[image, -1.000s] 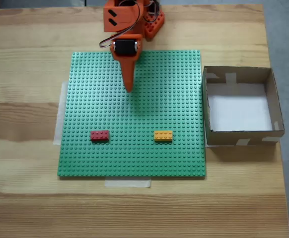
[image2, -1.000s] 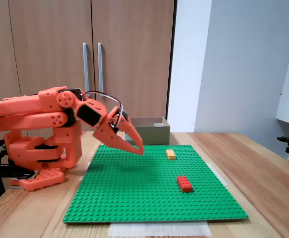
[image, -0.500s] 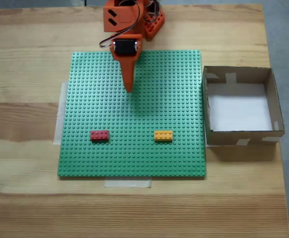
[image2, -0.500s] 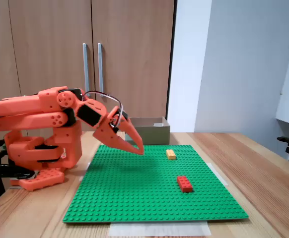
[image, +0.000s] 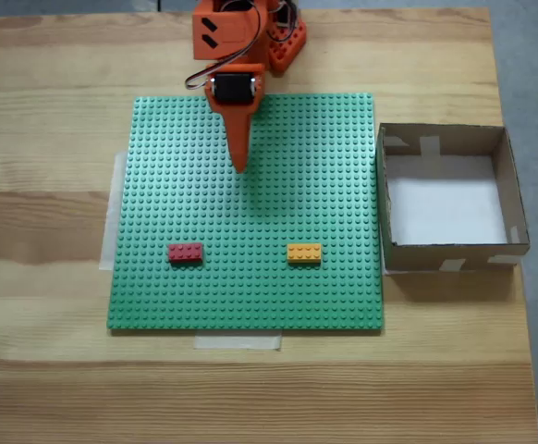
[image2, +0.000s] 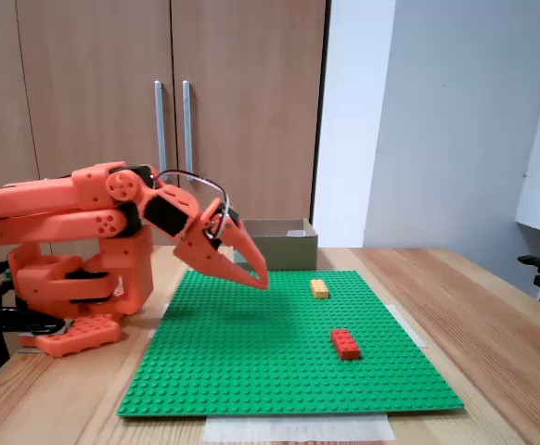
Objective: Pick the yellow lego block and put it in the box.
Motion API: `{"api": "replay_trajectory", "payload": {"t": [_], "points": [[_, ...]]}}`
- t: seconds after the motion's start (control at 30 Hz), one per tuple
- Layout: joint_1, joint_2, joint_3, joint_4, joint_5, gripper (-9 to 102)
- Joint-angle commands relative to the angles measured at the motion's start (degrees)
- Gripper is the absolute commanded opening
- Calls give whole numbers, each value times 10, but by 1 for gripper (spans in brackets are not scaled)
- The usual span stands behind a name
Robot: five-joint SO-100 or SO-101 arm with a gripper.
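With the closed, empty pincer [image: 241, 166] well short of the yellow lego block [image: 304, 252], a careless reach risks grabbing the equally near red brick [image: 185, 252].

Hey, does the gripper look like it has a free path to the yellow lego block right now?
Probably yes. The gripper hangs shut above the green baseplate, and only bare studs lie between it and the yellow lego block. The red brick sits well off to the side.

A fixed view looks straight down on the desk [image: 47, 388]; another watches low from its 9 o'clock side. Both share the green baseplate [image: 324, 166].
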Motion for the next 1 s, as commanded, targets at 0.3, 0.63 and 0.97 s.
{"api": "replay_trajectory", "payload": {"t": [0.3,0.63,0.97], "points": [[4,-8,-24,26,-6,-1],[-2,-156,-186,103,-30,-1],[-40,-331,-338,127,-8,-1]]}}
